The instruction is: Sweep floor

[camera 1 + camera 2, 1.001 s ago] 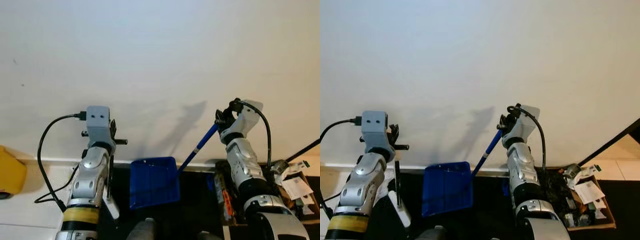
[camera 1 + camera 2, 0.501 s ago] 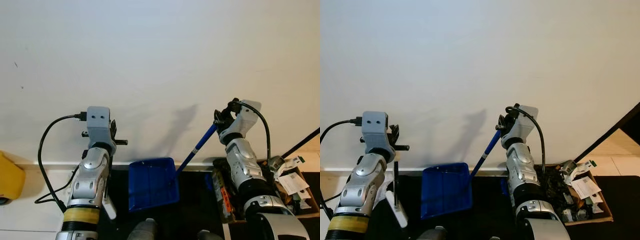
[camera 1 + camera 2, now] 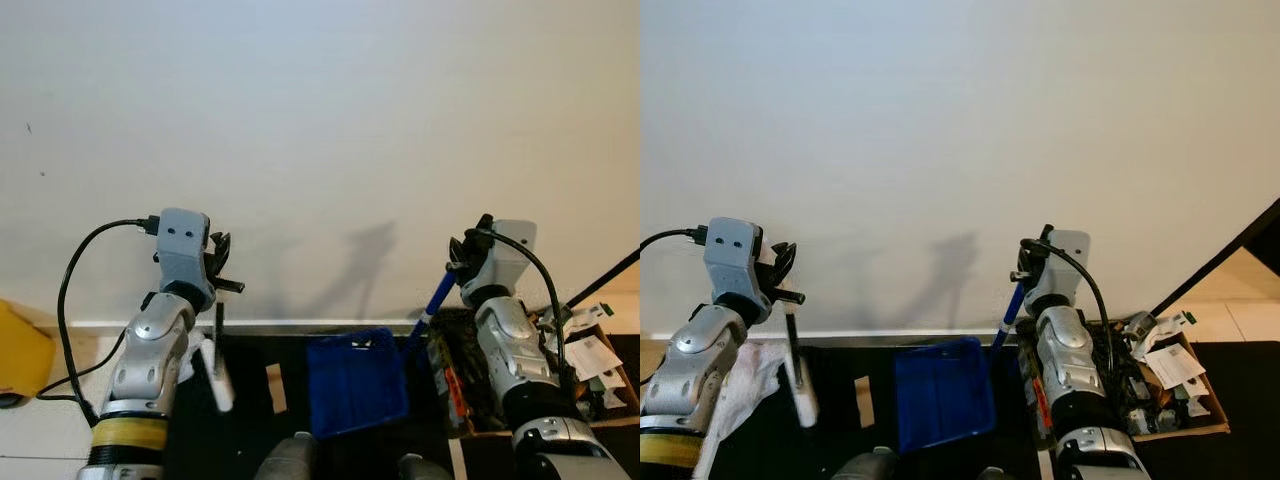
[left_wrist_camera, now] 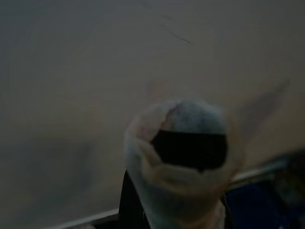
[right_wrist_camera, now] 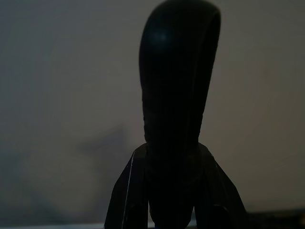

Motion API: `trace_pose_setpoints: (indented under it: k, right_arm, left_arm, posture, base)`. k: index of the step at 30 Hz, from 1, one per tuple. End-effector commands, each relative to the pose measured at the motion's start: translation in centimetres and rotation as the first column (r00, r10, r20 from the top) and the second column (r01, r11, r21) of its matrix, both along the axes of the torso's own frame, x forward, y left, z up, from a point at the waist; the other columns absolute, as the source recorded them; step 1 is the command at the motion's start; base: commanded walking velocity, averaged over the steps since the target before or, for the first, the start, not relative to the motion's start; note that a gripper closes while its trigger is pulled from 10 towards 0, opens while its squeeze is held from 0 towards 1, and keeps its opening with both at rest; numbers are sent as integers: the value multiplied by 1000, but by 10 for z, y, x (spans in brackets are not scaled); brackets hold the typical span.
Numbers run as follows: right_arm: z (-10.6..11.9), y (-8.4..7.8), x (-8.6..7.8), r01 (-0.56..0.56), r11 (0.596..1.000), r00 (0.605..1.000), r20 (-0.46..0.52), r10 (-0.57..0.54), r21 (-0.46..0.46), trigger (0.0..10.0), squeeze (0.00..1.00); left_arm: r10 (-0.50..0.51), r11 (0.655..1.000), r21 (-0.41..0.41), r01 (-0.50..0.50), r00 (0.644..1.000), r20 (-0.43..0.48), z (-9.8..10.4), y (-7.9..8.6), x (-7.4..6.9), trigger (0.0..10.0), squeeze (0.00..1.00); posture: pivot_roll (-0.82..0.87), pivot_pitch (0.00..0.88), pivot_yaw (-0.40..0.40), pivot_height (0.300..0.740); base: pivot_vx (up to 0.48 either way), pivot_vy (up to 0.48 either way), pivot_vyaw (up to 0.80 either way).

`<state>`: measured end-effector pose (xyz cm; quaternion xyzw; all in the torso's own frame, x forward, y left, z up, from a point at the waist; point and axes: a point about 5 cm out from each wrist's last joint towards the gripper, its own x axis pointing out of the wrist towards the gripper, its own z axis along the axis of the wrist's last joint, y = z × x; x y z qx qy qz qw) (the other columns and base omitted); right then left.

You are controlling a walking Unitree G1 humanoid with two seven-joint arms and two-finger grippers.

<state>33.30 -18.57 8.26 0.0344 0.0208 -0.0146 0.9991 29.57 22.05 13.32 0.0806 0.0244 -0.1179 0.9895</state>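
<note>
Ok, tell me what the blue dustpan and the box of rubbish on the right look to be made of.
The dustpan looks like moulded plastic: one even saturated blue, smooth, slight sheen, raised rim. Its handle is the same blue, plastic or coated metal, hard to tell. The box looks like cardboard: matte brown walls with thin edges.

left gripper (image 3: 215, 262) clamped, right gripper (image 3: 462, 258) clamped, both raised

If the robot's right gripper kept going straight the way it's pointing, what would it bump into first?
Probably the white wall. The right gripper, shut on the blue dustpan handle, points forward toward it, and nothing shows between. How far off the wall is can't be judged.
</note>
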Motion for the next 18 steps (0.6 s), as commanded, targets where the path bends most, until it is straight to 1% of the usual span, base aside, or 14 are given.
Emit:
trace_pose_setpoints:
  k: [1,3,4,6,7,11,12,14,17,18]
  right_arm:
    - [-7,-3,-4,47,999,999,-6,-47,-3,10000,0]
    - [-7,-1,-2,57,998,998,-8,-57,-5,10000,0]
    - [-7,-1,-2,57,998,998,-8,-57,-5,10000,0]
    - [-5,2,0,59,998,998,4,-58,-22,10000,0]
    - [-5,2,0,59,998,998,4,-58,-22,10000,0]
    - [3,5,7,55,992,998,32,-52,-115,10000,0]
    - [3,5,7,55,992,998,32,-52,-115,10000,0]
    - [9,5,9,44,988,998,56,-37,-145,10000,0]
    - [13,5,11,37,987,997,75,-25,-159,10000,0]
    - [17,6,13,29,984,996,91,-14,-174,10000,0]
  left_arm:
    - [-70,996,64,69,998,11,5,9,-4,10000,0]
    - [-132,987,95,132,991,-5,8,14,-5,10000,0]
    - [-132,987,95,132,991,-5,8,14,-5,10000,0]
    - [-184,977,102,185,983,-17,10,18,-4,10000,0]
    - [-184,977,102,185,983,-17,10,18,-4,10000,0]
    - [-278,955,91,282,959,-47,1,24,0,10000,0]
    - [-278,955,91,282,959,-47,1,24,0,10000,0]
    - [-296,949,89,303,951,-87,-7,28,2,10000,0]
    - [-295,947,98,305,950,-97,-9,31,4,10000,0]
    - [-287,950,101,296,953,-95,-9,34,6,10000,0]
  posture:
    - [184,227,55,740]
    - [186,240,65,740]
    - [186,240,65,740]
    - [191,254,72,740]
    - [191,254,72,740]
    - [177,300,80,740]
    - [177,300,80,740]
    - [169,328,79,740]
    - [163,344,75,740]
    - [154,363,71,740]
  base:
    - [0,0,0]
    - [0,0,0]
    - [0,0,0]
    - [0,0,0]
    - [0,0,0]
    - [0,0,0]
    - [0,0,0]
    - [0,0,0]
    - [0,0,0]
    - [0,0,0]
